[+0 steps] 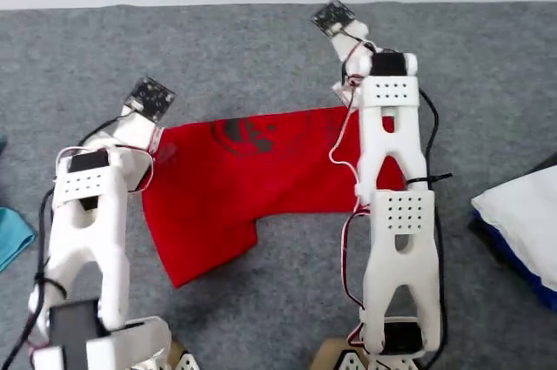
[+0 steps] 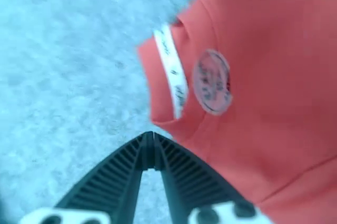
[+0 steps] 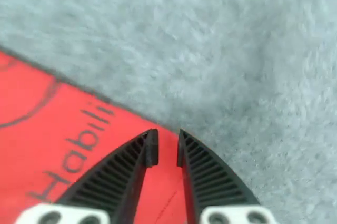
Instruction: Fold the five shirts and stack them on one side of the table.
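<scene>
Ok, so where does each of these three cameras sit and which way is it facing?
High view: fixed overhead, looking down on the grey carpeted table and flat red cloth shirt; the white left arm and right arm show.
Left wrist view: on the left wrist, facing down past the shut black left pincer at the shirt's white collar label.
Right wrist view: on the right wrist, facing down past the slightly open right pincer at the shirt's printed edge.
Shared: all three show the shirt and table.
</scene>
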Robot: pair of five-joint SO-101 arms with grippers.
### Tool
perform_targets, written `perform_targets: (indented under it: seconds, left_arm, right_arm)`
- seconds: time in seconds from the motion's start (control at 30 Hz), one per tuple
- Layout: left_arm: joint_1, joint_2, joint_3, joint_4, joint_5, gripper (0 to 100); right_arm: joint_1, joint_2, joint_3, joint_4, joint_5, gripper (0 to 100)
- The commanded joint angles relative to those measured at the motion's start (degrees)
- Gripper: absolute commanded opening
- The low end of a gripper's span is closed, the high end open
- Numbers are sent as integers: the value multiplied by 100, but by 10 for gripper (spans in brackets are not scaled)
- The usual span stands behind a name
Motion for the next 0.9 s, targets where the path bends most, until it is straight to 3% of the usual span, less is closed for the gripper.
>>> perform_targets:
  seconds: [0.0,0.17,0.5,0.67,0.87]
  left_arm:
    - [123,-835,-382,484,88,7]
    - [633,-1600,-549,1679,62,8]
    - [1899,-1837,-22,3358,62,3]
    - [2532,-1873,453,3771,62,3]
    - [2752,-1846,716,4009,62,3]
  right_arm:
    - [-268,-198,-1081,787,9,75]
    - [-505,-233,-2154,2149,9,73]
    - [119,-1262,-1890,2229,-607,72]
    - [787,-2299,-668,2229,-1310,72]
    - [1464,-3987,1820,2202,-1495,72]
